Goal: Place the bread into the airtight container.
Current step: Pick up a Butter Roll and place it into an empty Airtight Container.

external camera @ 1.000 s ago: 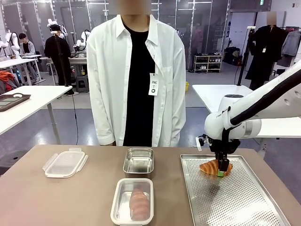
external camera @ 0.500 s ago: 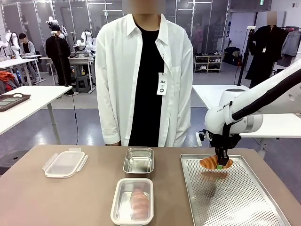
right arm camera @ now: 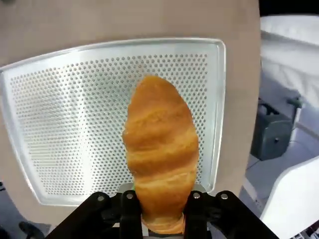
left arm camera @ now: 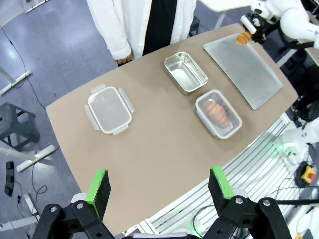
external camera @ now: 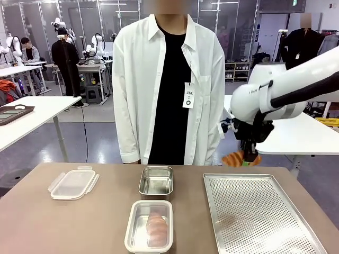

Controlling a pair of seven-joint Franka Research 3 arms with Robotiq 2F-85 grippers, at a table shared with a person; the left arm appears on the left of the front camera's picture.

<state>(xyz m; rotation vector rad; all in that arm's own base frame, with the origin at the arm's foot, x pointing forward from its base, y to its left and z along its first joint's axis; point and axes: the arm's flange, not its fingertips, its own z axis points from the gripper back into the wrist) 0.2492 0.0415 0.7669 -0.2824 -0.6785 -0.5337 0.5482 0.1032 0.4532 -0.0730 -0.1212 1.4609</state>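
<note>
My right gripper (external camera: pixel 248 160) is shut on a golden croissant (external camera: pixel 239 159), held in the air above the far edge of the perforated metal tray (external camera: pixel 259 217). In the right wrist view the croissant (right arm camera: pixel 160 149) hangs between the fingers over the tray (right arm camera: pixel 60 124). A second croissant (external camera: pixel 156 227) lies in the near clear container (external camera: pixel 150 226). Behind it stands an empty steel container (external camera: pixel 157 181). My left gripper (left arm camera: pixel 159 183) is open, high above the table's near side, nothing between its green pads (left arm camera: pixel 99 184).
A clear plastic lid (external camera: pixel 73 182) lies at the left of the brown table (external camera: pixel 79 222). A person in a white shirt (external camera: pixel 169 84) stands at the far edge, one hand in sight. From the left wrist the lid (left arm camera: pixel 109 109) and both containers (left arm camera: pixel 199 92) are seen.
My right gripper has lifted the croissant off the tray and raised it well above the tray's far edge. The person has shifted slightly to the right.
</note>
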